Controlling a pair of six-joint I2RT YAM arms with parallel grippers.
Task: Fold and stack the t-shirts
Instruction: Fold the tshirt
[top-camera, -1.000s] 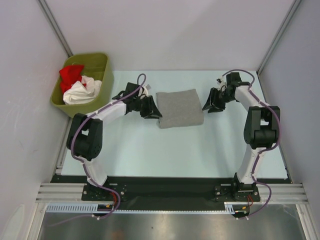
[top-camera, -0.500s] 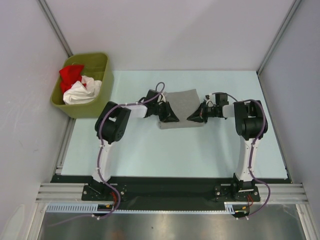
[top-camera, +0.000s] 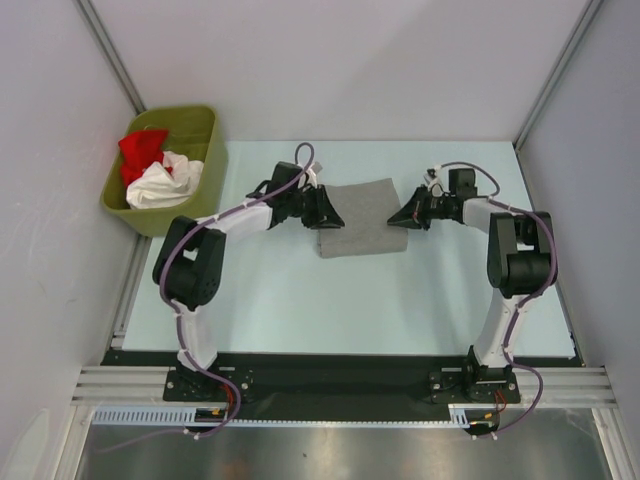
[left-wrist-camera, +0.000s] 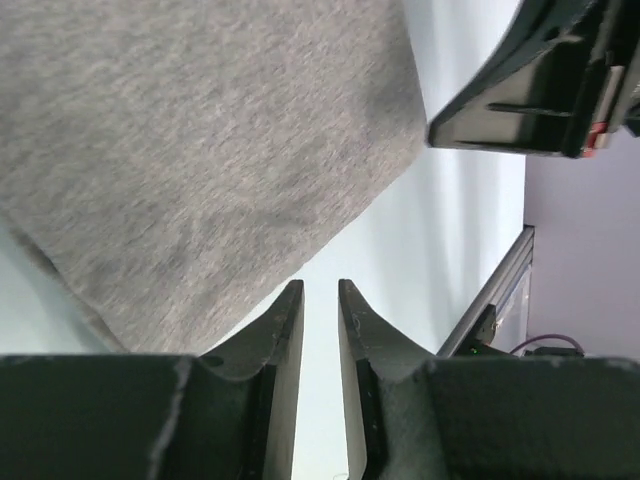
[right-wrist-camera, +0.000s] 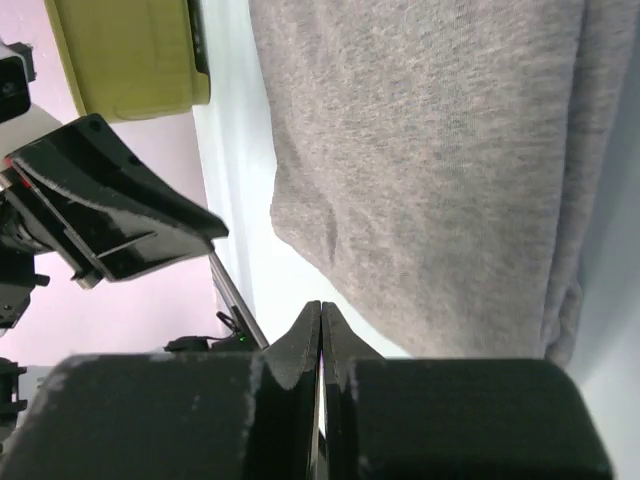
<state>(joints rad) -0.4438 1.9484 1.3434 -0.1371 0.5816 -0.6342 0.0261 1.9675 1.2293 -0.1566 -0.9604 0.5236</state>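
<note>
Grey cotton shirt: folded into a compact rectangle and lying flat on the pale surface. It serves as the reference for every place below.
Left tool: at the shirt's left edge, tip pointing toward the cloth. Its fingers stand a narrow slit apart with nothing between them.
Right tool: at the shirt's right edge, mirroring the left. Its fingers are pressed together and pinch nothing.
Contact: neither tip touches the fabric; both are a little above its side edges.
Why flanked (judgement): one tool on each side lets the arms square or release both ends of the fold evenly. Slim, nearly closed fingers suit nudging an edge, not gripping it.
Olive-green bin: well apart to the shirt's left and a little farther back.
Red shirt: crumpled in the bin, at its back.
White shirt: crumpled in the bin, in front of the red one.
Why binned (judgement): the bin acts as the supply, keeping unfolded cloth away from the folding area.
Progress (judgement): one shirt looks folded, two are not yet begun, and the stack has only its base.
Next (judgement): the left arm sits on the bin side of the shirt, so it suits fetching the next one.
Risk (judgement): a tip dragging sideways could pull the fold open.
</note>
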